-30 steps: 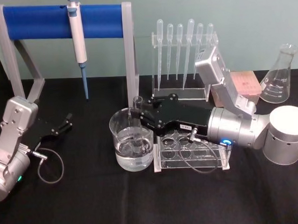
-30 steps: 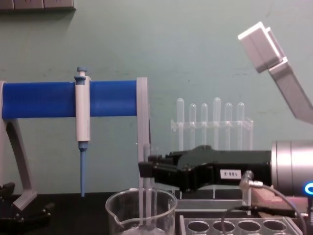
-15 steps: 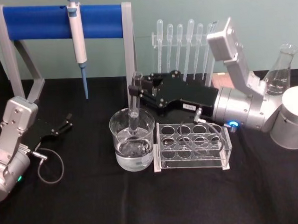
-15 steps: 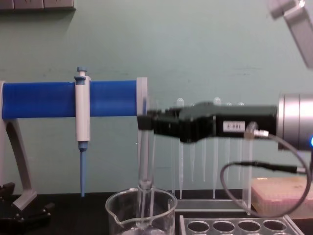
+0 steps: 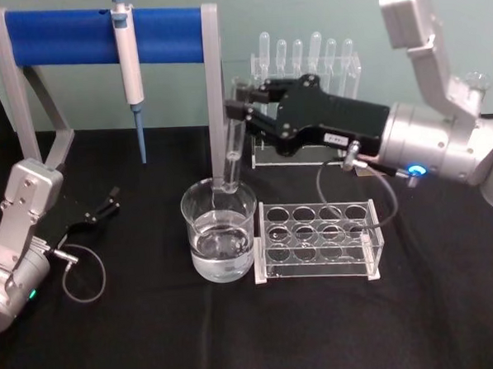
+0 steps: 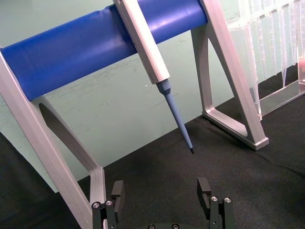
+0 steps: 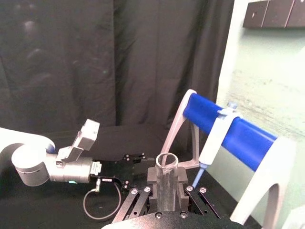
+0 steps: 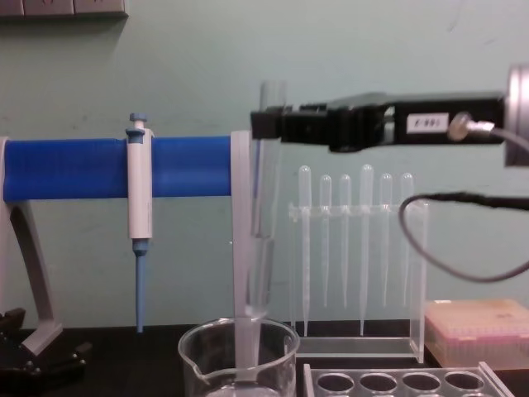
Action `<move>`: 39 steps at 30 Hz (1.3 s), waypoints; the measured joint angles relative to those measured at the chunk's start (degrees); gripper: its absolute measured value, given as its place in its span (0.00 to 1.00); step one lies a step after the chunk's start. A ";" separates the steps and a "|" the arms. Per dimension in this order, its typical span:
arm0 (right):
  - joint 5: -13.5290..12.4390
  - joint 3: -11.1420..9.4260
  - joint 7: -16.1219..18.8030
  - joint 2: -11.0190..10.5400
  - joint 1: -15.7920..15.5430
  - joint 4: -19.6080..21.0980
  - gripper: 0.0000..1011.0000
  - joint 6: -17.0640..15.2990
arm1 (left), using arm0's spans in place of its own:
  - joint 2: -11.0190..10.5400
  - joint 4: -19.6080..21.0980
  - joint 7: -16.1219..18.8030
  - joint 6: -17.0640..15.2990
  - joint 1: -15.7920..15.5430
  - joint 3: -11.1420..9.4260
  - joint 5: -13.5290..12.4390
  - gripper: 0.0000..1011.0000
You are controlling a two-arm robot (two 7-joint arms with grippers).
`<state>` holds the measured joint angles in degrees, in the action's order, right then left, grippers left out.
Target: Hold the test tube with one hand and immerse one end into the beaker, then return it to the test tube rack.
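Note:
My right gripper is shut on the test tube just below its rim and holds it nearly upright over the beaker. In the chest view the test tube hangs from the right gripper, its rounded end about level with the rim of the beaker, above the water. The right wrist view looks down on the tube's open rim between the fingers. My left gripper rests open on the table at the left, and its own wrist view shows the left gripper with nothing in it.
A clear rack with round holes stands right beside the beaker. Behind are a blue-barred stand holding a white-and-blue pipette, and a rack of plastic pipettes. A pink box sits at the back right.
My right gripper has risen with the test tube, lifting its lower end out of the water to rim height. The left arm has not moved.

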<state>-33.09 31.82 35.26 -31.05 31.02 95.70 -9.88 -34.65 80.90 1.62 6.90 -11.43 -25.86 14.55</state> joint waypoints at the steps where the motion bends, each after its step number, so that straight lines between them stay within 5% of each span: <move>1: -0.36 -0.33 -0.16 -0.75 0.04 0.80 0.24 -0.40 | 0.00 0.00 0.00 0.00 0.00 0.00 0.00 0.99; 13: -3.60 -3.90 -1.17 -6.90 -2.40 5.69 0.24 -0.46 | 0.00 0.00 0.00 0.00 0.00 0.00 0.00 0.99; 24: -5.91 -7.58 -2.02 -12.52 -8.77 8.04 0.24 2.03 | 0.00 0.00 0.00 0.00 0.00 0.00 0.00 0.99; 39: -5.99 -8.24 -1.62 -14.34 -13.33 8.63 0.24 3.55 | 0.00 0.00 0.00 0.00 0.00 0.00 0.00 0.99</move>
<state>-39.08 23.58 33.63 -45.39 17.69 104.34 -6.32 -34.65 80.90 1.62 6.91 -11.43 -25.86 14.55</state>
